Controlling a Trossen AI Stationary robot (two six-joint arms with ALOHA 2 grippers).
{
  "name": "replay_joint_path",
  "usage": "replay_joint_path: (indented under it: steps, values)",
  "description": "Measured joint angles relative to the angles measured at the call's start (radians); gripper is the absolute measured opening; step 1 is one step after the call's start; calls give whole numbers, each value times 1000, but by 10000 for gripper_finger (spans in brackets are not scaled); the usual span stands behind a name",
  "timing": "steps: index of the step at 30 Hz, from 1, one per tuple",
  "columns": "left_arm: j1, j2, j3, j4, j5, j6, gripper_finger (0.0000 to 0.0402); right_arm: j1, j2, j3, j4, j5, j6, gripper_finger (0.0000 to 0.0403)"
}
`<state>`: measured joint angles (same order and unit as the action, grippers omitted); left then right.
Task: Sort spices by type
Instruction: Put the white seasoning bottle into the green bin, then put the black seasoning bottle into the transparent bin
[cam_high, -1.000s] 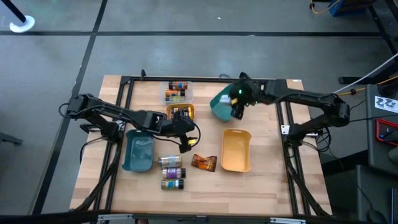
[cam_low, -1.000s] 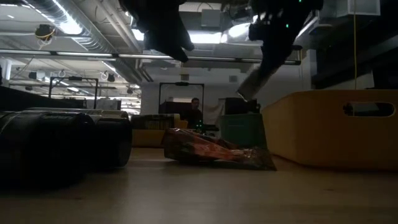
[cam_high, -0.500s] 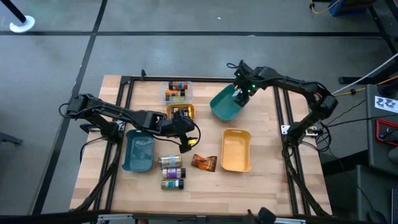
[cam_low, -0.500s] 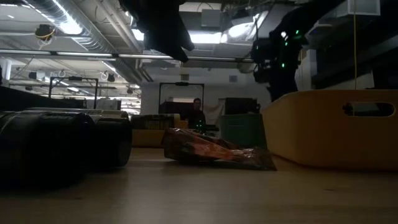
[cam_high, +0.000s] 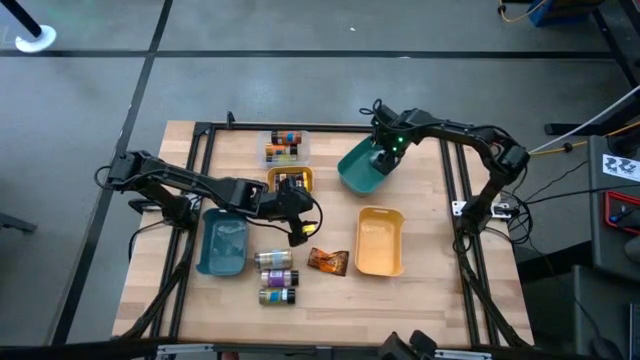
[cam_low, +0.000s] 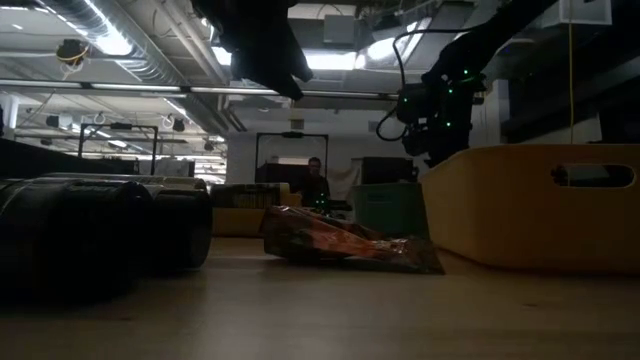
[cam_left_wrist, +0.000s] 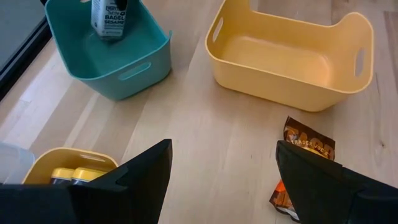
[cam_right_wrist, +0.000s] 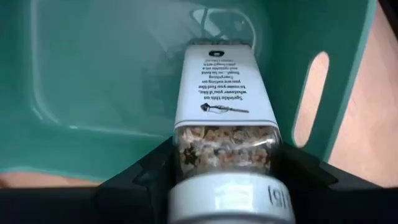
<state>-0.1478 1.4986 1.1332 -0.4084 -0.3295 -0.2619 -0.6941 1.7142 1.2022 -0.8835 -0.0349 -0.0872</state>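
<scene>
Right gripper (cam_right_wrist: 225, 180) holds a white-labelled glass spice jar (cam_right_wrist: 224, 112) inside the teal plastic bin (cam_high: 360, 172).

I see the left gripper (cam_left_wrist: 224, 168), fingers parted and empty, hovering near the orange-brown foil packet (cam_high: 327, 261); three jars (cam_high: 277, 277) lie just beside that packet.

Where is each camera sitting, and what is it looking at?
High view: above the table, looking straight down; both arms show, the right gripper over the teal tray.
Low view: at table-top height, looking across at the packet; the arms hang in from above.
Left wrist view: on the left arm, past its open dark fingers, toward the yellow tray.
Right wrist view: on the right arm, looking into the teal tray at the white-label jar it grips.
Shared: the left wrist view also shows that jar in the teal tray.
</scene>
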Motion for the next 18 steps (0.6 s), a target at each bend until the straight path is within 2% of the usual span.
replay_joint_path:
  steps: [10,18]
  values:
    - [0,0,0,0,0,0,269,0,4,-3,12,4,0,247]
    - [0,0,0,0,0,0,269,0,4,-3,15,19,0,254]
